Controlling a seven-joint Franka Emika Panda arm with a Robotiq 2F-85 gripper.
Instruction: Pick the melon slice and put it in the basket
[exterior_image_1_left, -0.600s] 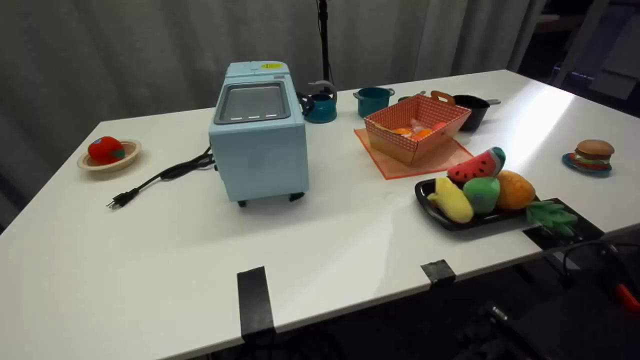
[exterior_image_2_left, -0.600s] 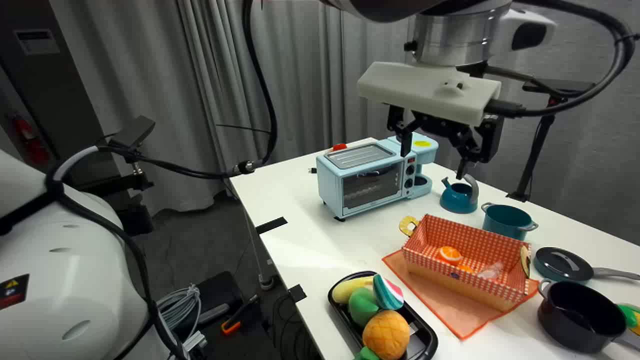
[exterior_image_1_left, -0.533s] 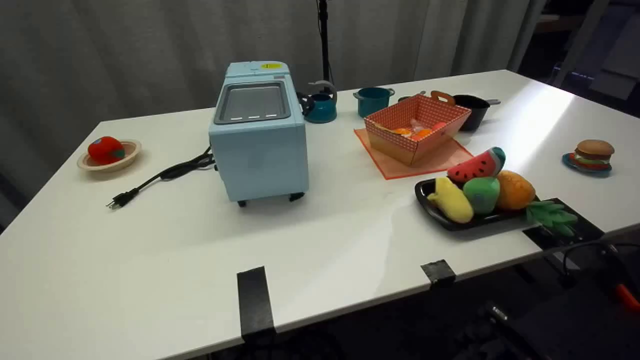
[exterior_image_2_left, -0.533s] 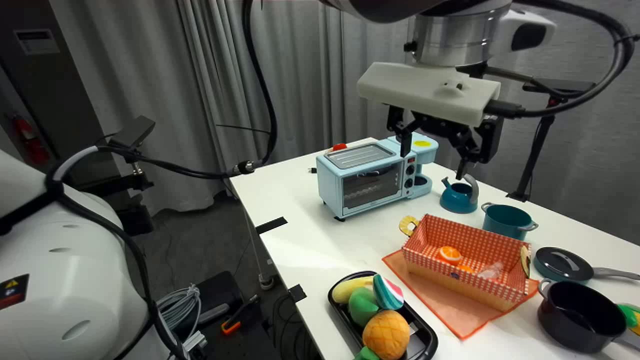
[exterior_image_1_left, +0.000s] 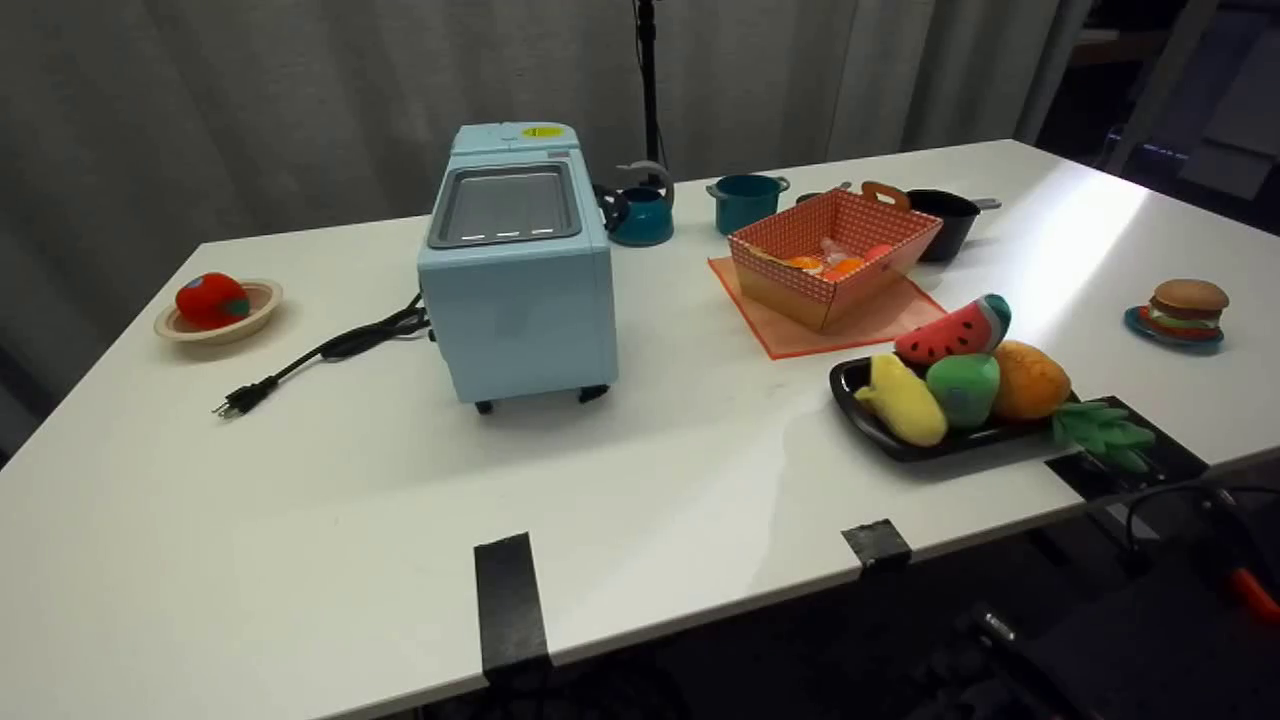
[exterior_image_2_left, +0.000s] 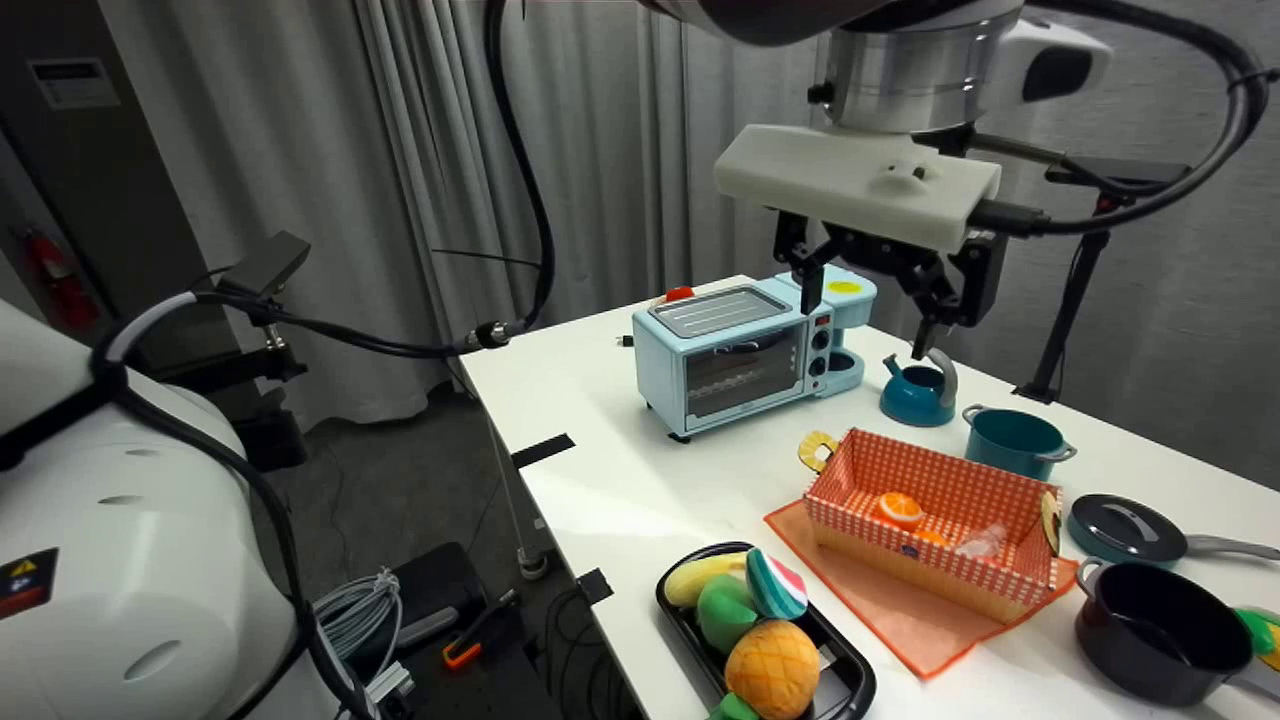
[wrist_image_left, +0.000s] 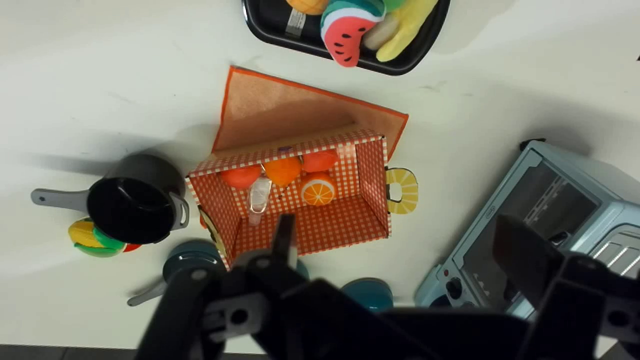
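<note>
Hanging in the upper right of an exterior view, the end effector (exterior_image_2_left: 868, 318) is holding its fingers (exterior_image_2_left: 811, 290) wide apart. In the wrist view the melon slice (wrist_image_left: 346, 36) is lying on the black tray (wrist_image_left: 271, 22) at the top, beside the yellow fruit (wrist_image_left: 411, 31), its red tip reaching over the rim. Near the centre the basket (wrist_image_left: 335, 222) is standing on an orange cloth (wrist_image_left: 277, 102), holding red and orange toy fruit (wrist_image_left: 318, 189). A blue toaster oven (wrist_image_left: 542, 195) is sitting on the bench (wrist_image_left: 452, 145) at lower right.

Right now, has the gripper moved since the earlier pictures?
No: in an exterior view, the gripper hangs in the same place against the toaster oven, no visible shift in any direction.
</note>
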